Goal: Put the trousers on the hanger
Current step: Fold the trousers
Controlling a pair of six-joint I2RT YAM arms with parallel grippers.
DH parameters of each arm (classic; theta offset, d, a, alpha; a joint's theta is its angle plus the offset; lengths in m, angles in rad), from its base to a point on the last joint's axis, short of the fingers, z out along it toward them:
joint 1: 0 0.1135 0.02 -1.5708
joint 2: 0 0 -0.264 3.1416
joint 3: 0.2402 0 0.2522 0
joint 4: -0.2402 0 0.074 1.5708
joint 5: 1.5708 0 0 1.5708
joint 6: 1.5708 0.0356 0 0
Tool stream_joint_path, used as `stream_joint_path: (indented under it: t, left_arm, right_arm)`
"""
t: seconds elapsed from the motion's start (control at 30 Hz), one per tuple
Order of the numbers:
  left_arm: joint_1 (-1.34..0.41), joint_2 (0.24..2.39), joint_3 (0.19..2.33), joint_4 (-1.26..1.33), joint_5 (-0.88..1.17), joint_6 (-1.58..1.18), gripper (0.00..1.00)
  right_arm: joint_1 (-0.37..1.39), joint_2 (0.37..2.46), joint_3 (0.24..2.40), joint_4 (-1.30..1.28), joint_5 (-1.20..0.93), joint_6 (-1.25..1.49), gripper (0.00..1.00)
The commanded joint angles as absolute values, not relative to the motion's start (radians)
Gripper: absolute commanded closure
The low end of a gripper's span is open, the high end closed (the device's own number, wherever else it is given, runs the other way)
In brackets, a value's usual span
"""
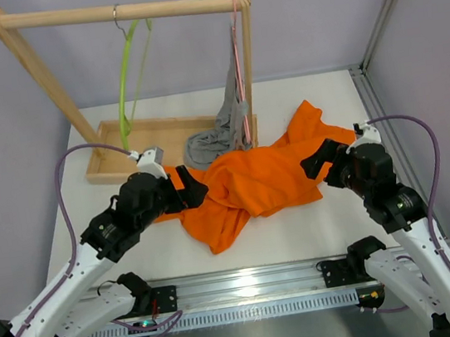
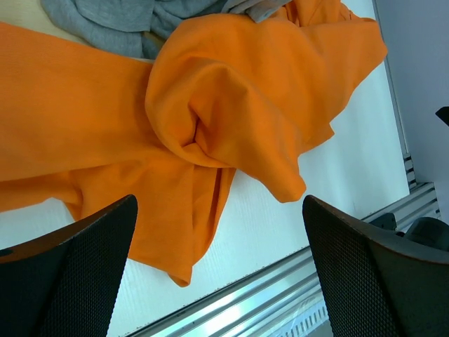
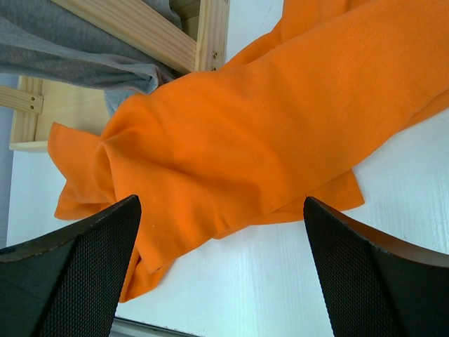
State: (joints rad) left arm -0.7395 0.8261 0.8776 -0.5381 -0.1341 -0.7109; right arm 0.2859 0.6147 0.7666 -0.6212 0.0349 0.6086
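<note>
The orange trousers (image 1: 252, 181) lie crumpled on the white table in front of the wooden rack. They fill the left wrist view (image 2: 210, 119) and the right wrist view (image 3: 266, 133). The lime-green hanger (image 1: 126, 73) hangs by its metal hook from the rack's top bar, near its middle. My left gripper (image 1: 190, 188) is open at the left edge of the trousers and holds nothing. My right gripper (image 1: 318, 160) is open at their right edge and holds nothing.
The wooden rack (image 1: 124, 13) stands on a tray-like base (image 1: 114, 155) at the back. A pink hanger (image 1: 239, 57) with a grey garment (image 1: 220, 135) hangs at its right post. Grey walls close in on both sides. A metal rail (image 1: 250, 286) runs along the near edge.
</note>
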Motion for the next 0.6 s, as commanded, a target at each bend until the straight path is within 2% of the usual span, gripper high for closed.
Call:
stream_joint_path:
  t: [0.0,0.2,0.37,0.57]
  left_arm:
    - [-0.742,0.811,0.867,-0.543,-0.149,-0.730,0.00]
    - [-0.742,0.813,0.833,-0.531,-0.212,-0.772,0.00]
    - [-0.736,0.897,0.848,-0.535,-0.218,-0.764,0.00]
    - [-0.686,1.023,0.856,-0.494,-0.126,-0.764,0.00]
  right_arm:
    - [0.284,0.615,0.779,-0.592,0.052,0.644,0.00]
    - [0.284,0.692,0.807,-0.551,0.098,0.663,0.00]
    - [0.284,0.808,0.824,-0.471,0.132,0.673,0.00]
    - [0.229,1.024,0.812,-0.376,0.146,0.745,0.04]
